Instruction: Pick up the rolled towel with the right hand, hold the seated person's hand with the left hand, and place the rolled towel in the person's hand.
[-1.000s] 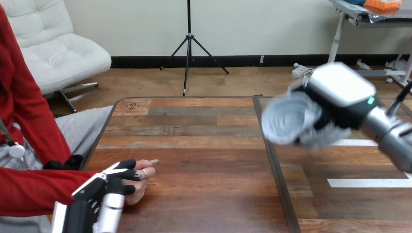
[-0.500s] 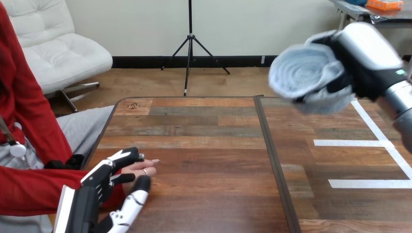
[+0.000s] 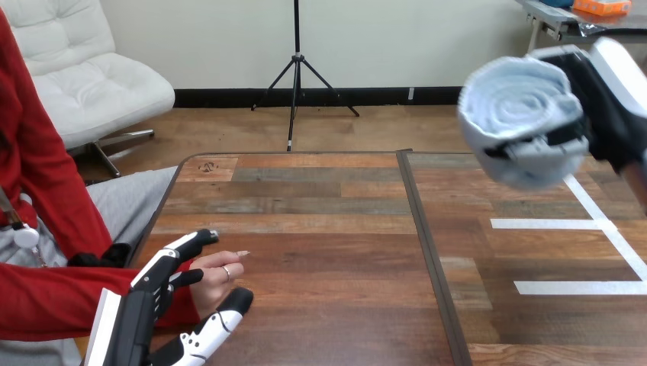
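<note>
1. Your right hand (image 3: pixel 606 91) is gripping the rolled pale grey-blue towel (image 3: pixel 519 114), with its fingers curled round the roll. It is carrying the towel in the air above the far right part of the brown wooden plank tabletop (image 3: pixel 320 229), well clear of the surface.
2. The towel's spiral end is facing toward you and a little left, so its long axis is running back into the palm rather than across the table.
3. Your left hand (image 3: pixel 156 278) is held above the near left corner of the tabletop. Its fingers are reaching out nearly straight over the person's hand (image 3: pixel 217 276) and its thumb is spread apart on the near side. It is not clasping yet, and you cannot tell from here whether the fingers are touching.
4. The person's hand is resting on the tabletop close to the left edge, with its fingertips pointing right toward the middle.
5. The relation you are working with is the diagonal: the receiving hand is lying down and far to the left of the towel, across the dark seam (image 3: pixel 427 244) that is dividing the tabletop.
6. By my judgement, you are facing a long carry from the far right to the near left. You will also be needing the left hand's fingers closing round the person's hand, and that hand turning palm up, before the towel arrives.
</note>
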Controlling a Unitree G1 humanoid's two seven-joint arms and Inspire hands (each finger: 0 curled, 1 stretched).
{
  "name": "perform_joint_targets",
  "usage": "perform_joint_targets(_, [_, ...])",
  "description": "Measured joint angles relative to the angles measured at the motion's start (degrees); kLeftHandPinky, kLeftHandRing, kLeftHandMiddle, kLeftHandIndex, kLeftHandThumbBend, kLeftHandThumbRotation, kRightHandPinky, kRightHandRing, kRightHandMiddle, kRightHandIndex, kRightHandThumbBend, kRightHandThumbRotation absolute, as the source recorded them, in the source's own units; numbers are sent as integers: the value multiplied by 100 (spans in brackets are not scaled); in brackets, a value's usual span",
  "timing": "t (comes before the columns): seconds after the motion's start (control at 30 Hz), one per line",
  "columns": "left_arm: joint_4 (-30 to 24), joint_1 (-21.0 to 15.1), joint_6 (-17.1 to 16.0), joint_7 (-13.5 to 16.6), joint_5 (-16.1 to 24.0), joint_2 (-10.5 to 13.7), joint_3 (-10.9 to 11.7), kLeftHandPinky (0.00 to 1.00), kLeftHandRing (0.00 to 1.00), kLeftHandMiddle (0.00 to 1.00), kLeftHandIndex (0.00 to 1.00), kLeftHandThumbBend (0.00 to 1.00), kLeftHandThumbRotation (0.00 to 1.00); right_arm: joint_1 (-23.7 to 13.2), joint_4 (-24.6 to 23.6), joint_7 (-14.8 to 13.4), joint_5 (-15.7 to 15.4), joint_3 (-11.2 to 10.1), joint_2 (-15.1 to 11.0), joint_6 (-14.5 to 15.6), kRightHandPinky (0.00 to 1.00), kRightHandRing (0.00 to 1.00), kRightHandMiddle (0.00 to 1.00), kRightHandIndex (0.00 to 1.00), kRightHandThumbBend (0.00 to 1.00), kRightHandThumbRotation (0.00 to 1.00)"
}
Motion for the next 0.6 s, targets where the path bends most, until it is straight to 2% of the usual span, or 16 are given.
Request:
perform_joint_targets(0.27, [-3, -115, 43, -29, 161, 45, 74, 79, 88, 89, 85, 92, 56, 446, -13, 77, 113, -245, 116, 92, 34, 39, 42, 43, 75, 0])
perform_joint_targets(0.6, [-172, -374, 122, 34, 876, 203, 228, 78, 92, 93, 91, 99, 66, 713, -10, 203, 198, -346, 258, 92, 35, 40, 43, 43, 75, 0])
